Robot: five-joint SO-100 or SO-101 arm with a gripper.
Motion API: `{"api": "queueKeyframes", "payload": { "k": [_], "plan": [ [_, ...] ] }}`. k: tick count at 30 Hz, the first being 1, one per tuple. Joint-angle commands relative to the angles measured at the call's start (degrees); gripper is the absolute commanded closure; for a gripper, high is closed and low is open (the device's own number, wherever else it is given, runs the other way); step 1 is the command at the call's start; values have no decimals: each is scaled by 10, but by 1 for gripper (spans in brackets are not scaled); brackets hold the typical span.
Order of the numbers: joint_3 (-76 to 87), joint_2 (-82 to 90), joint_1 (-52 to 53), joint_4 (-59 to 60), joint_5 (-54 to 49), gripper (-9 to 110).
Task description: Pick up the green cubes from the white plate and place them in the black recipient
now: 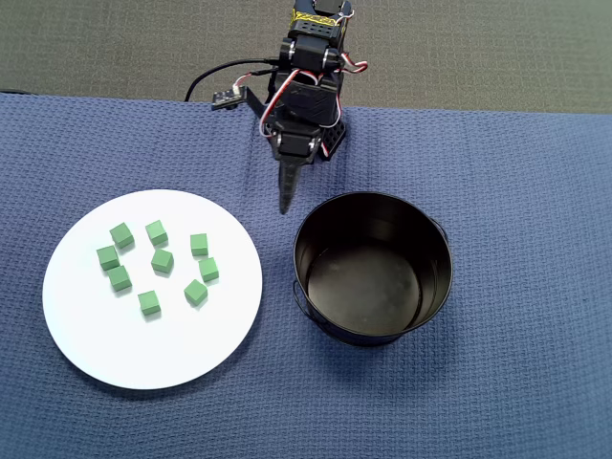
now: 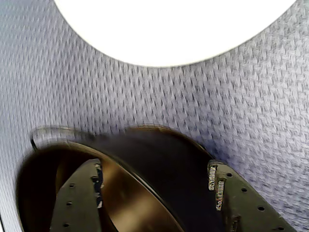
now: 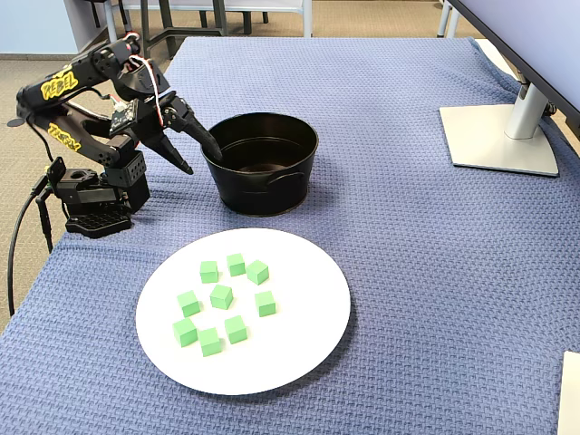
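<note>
Lighting's pretty even and bright in the overhead and fixed views, soft indoor light with no hard shadows. The white plate (image 1: 229, 325) only throws a thin dark rim on the blue cloth (image 1: 516, 191) around its 6 o'clock edge. The black pot (image 3: 263, 186) is glossy, with pale reflections on its floor and along the inner wall. Both of those views are sharp, and the green cubes (image 3: 221, 296) look crisp.

The wrist view is the rough one: the plate (image 2: 169, 29) at 12 o'clock is totally blown out, pure white with no detail. The pot rim (image 2: 53, 131) is smeared with motion blur, and the cloth weave goes soft toward the edges.
</note>
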Motion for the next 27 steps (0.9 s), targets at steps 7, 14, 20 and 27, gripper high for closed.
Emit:
{"api": "queueKeyframes", "payload": {
  "k": [7,14,20,27],
  "plan": [
    [-156,-293,164,-128,-167,78],
    [-218,-376,256,-154,-346,77],
    [-224,-461,304,-210,-398,78],
    [-205,-513,308,-256,-484,79]
  ]
}}
